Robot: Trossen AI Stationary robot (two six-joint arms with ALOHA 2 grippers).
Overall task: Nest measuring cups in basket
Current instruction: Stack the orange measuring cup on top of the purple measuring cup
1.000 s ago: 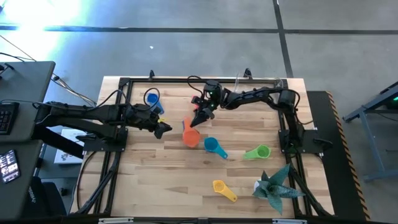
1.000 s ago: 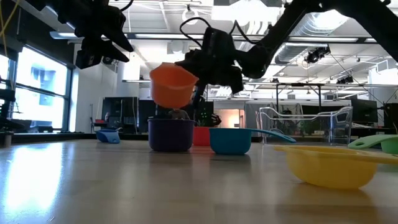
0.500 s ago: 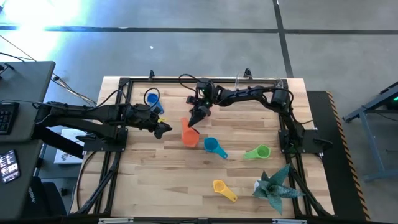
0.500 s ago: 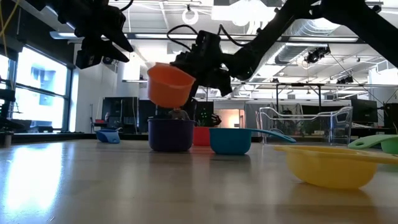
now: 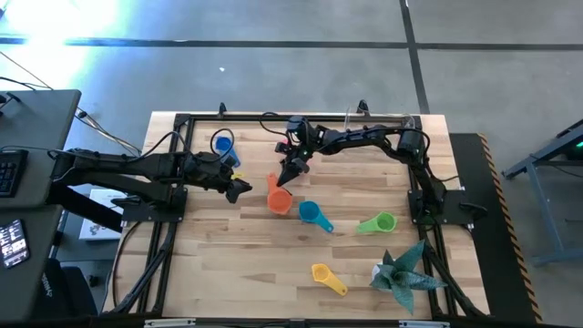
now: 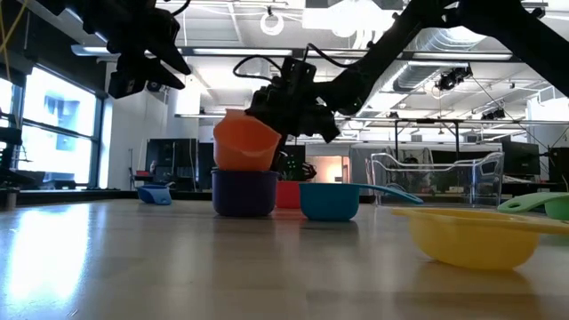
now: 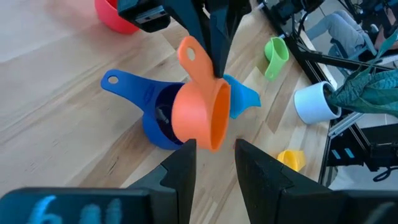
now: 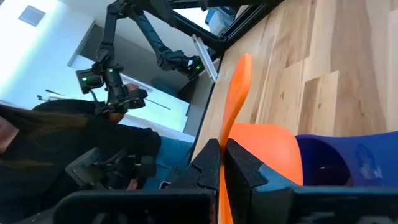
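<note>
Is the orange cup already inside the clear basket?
No, the orange cup sits tilted on the purple cup; the basket stands apart.

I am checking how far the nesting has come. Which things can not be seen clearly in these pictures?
- Orange cup: low view, its bottom is hidden in the blue cup; seated or not is unclear.
- Red cup: low view, mostly hidden behind the blue and teal cup.
- Basket: clear walls; too faint in the high view.
- Right end effector: right wrist view, fingertips cover the orange handle.
</note>
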